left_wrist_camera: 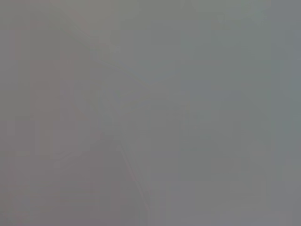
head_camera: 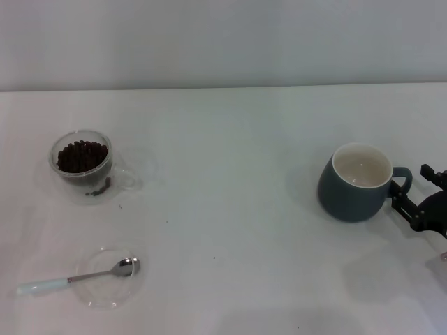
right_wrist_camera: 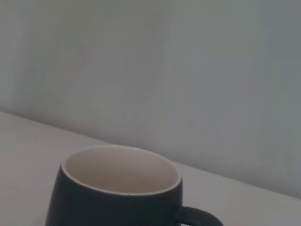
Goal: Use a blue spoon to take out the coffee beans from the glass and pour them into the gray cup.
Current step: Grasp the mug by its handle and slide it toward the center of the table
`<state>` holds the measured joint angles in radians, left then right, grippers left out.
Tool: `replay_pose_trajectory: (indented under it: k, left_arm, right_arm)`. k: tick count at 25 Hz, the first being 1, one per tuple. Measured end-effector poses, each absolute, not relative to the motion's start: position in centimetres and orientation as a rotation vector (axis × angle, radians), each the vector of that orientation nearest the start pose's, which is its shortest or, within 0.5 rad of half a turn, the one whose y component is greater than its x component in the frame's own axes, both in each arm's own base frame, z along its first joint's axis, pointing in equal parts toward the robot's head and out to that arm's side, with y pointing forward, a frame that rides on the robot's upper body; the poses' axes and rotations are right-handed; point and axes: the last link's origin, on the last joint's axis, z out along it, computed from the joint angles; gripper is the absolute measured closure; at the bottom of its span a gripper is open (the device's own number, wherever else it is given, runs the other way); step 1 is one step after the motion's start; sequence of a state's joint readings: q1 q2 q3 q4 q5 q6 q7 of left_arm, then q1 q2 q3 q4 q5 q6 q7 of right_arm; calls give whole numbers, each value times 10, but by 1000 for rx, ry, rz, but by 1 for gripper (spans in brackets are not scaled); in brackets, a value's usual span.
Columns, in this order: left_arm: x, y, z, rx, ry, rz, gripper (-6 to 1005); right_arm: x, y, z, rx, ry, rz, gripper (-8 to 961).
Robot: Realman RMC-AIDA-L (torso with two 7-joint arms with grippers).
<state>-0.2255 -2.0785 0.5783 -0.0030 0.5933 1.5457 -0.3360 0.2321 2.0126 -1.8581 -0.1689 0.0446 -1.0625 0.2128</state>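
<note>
The glass (head_camera: 82, 167) stands at the left of the white table, filled with a heap of coffee beans (head_camera: 82, 155). In front of it lies the blue spoon (head_camera: 77, 277), its metal bowl resting on a flat clear saucer (head_camera: 105, 300) and its pale handle pointing left. On the right stands the gray cup (head_camera: 353, 195), cream-white and bare inside, its handle turned to the right. My right gripper (head_camera: 419, 190) sits open at the right edge, just beside that handle. The right wrist view shows the gray cup (right_wrist_camera: 117, 202) close up. My left gripper is out of view.
The white table (head_camera: 230, 209) runs back to a pale wall. A few dark specks lie on the table near the glass. The left wrist view shows only a blank grey surface.
</note>
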Motion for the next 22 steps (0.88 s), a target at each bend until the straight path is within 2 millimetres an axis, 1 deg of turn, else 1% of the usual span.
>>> replay_pose_trajectory:
  k: [11, 17, 22]
  left_arm:
    - [-397, 229, 61, -1153, -549, -766, 108]
    - [-396, 230, 61, -1154, -547, -765, 108]
    - [-397, 230, 61, -1154, -548, -765, 109]
  right_arm:
    - [392, 265, -18, -1879, 546, 400, 404]
    - [384, 266, -25, -1923, 522, 417, 624]
    - [373, 267, -34, -1978, 486, 445, 628]
